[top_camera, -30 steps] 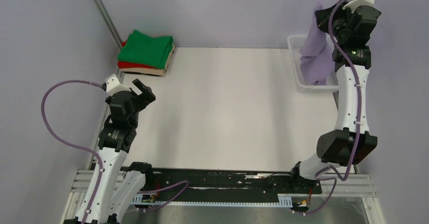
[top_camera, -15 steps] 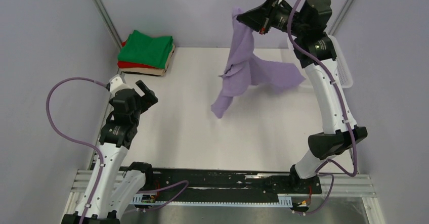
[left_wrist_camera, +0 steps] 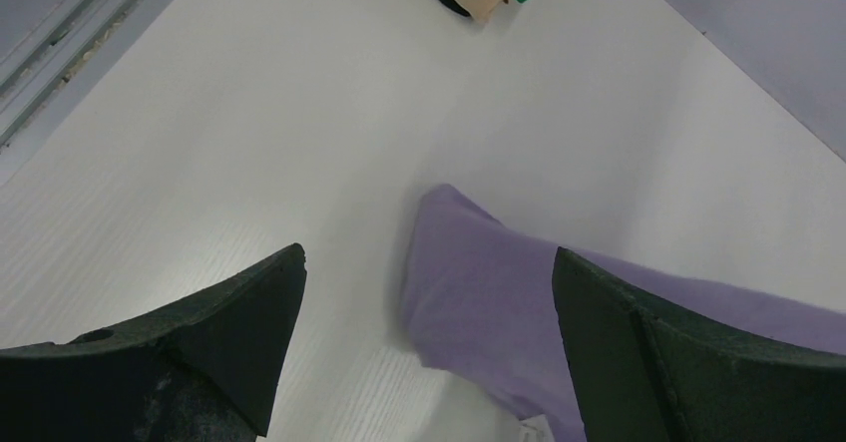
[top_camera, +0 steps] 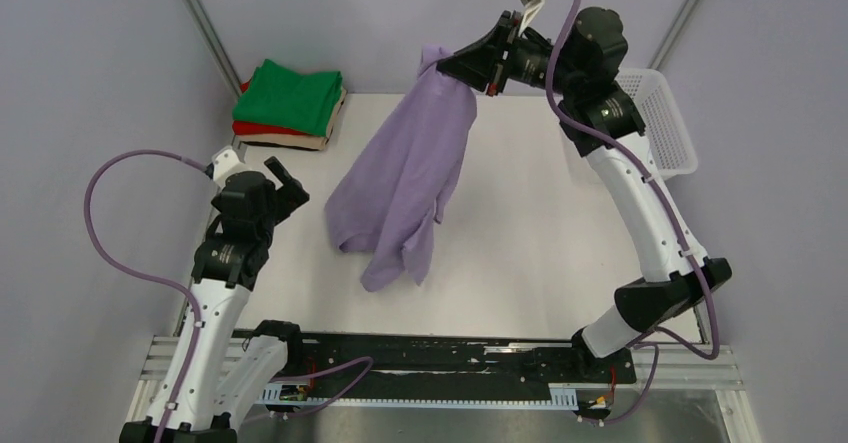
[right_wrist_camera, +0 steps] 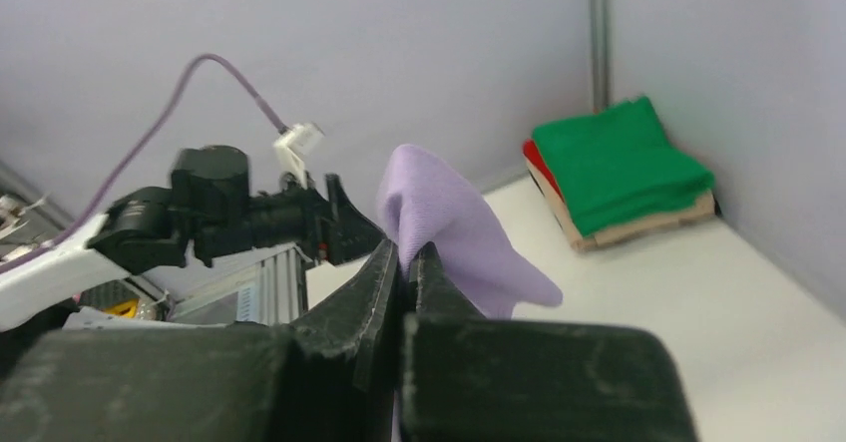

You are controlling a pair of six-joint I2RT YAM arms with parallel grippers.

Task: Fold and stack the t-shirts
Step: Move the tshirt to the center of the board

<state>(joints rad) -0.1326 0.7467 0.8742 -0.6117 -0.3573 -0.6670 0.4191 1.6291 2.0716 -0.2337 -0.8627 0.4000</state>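
My right gripper [top_camera: 452, 66] is shut on a bunched edge of the lavender-purple t-shirt [top_camera: 405, 178] and holds it high over the table's back middle; the cloth hangs down and left, its lower end near the table. It also shows in the right wrist view [right_wrist_camera: 449, 224] and the left wrist view [left_wrist_camera: 519, 302]. My left gripper [top_camera: 285, 185] is open and empty at the left, just left of the hanging cloth. The folded green t-shirt [top_camera: 292, 95] lies on the red one [top_camera: 262, 129] and the beige one [top_camera: 290, 142] at the back left corner.
A white mesh basket [top_camera: 667, 123] stands at the back right edge of the table. The white table [top_camera: 540, 233] runs between the arms. A metal rail crosses the near edge.
My right gripper has carried the purple t-shirt out of the basket and leftward over the table's middle; the cloth now hangs lower and more spread. My left gripper has barely moved.
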